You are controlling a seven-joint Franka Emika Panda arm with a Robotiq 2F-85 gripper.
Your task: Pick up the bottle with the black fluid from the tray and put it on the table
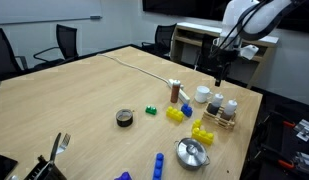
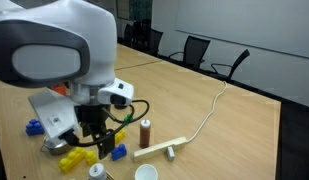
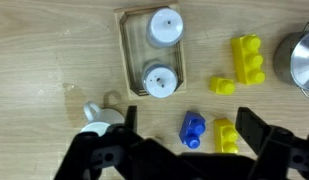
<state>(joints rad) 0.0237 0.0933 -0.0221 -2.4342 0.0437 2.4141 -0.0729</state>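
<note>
**Q:** Entries, largest first?

**A:** Surface [image 1: 84, 100]: light wood-grain, mostly bare away from the clutter. Claw [image 3: 184, 150]: fingers spread wide, holding nothing, hanging above the tray [image 3: 123, 55]. Tray: light wood, near the surface's dark edge; in the wrist view its long axis runs straight away from the claw. Bottle with the black fluid [image 1: 231, 107]: upright in the tray, beside a white bottle [image 1: 216, 103].

**Q:** Bearing for the pick?

**A:** Ahead of the claw's gap, offset away from the yellow blocks [image 3: 249, 60]. Both caps look alike from above, so I cannot tell which slot holds it. The blocks crowd one flank; the other is open.
</note>
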